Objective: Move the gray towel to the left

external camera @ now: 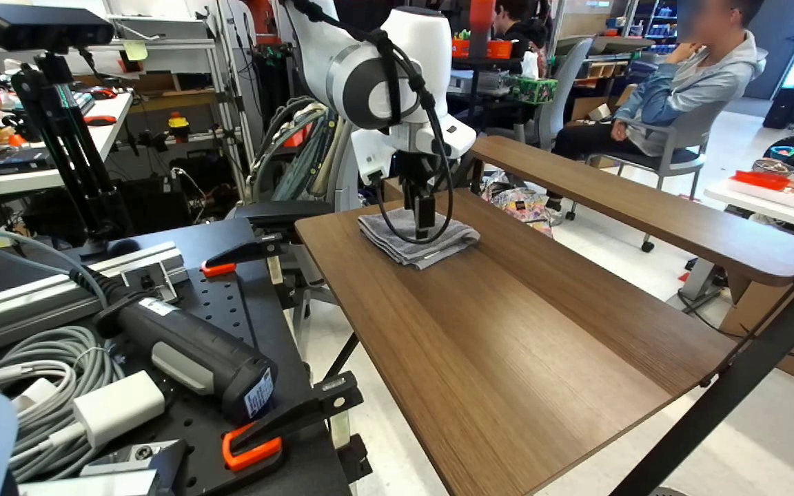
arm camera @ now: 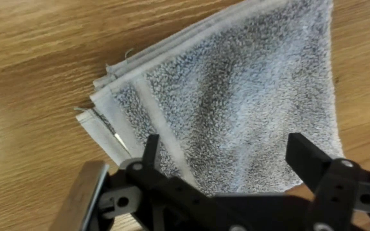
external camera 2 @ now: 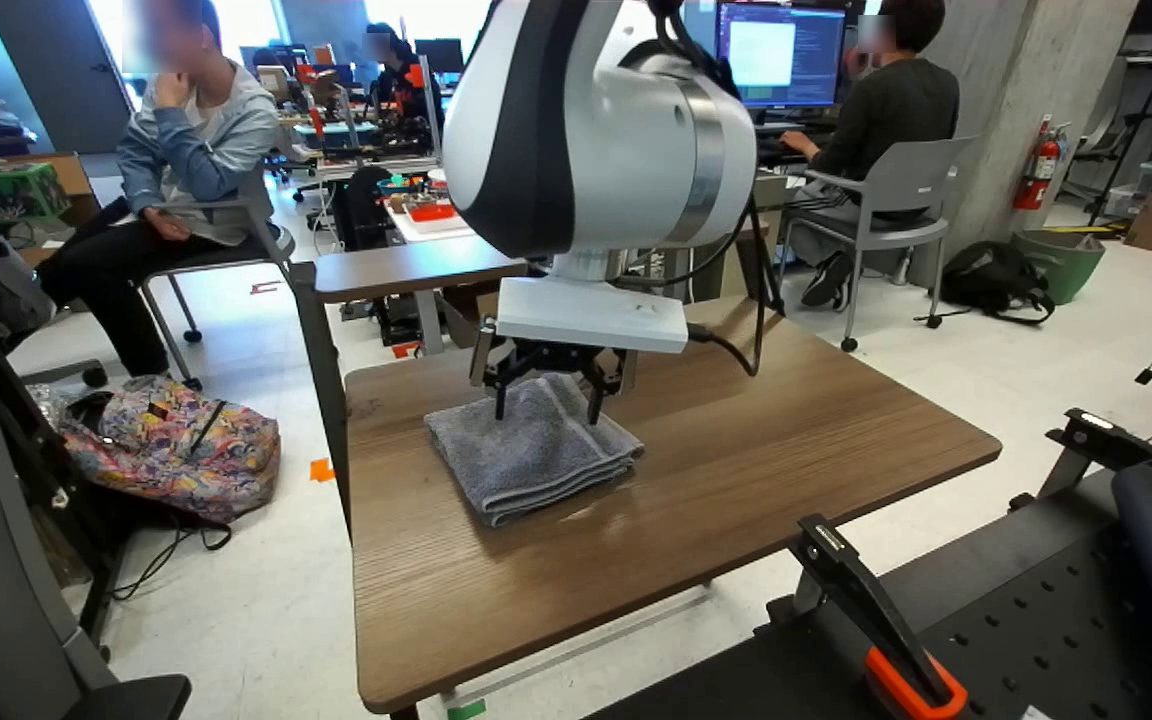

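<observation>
One towel, gray, folded, layered along the edges, a low ridge across the top. Lying on the brown table, in an exterior view near the left edge and nearer the far left corner. One gripper, pointing down directly over the towel, with one layered side reaching past toward the near edge. Fingers spread well apart, towel below and between in the wrist view; contact impossible to tell. One arm, white and black, above. One shelf, raised, alongside the right edge in an exterior view.
</observation>
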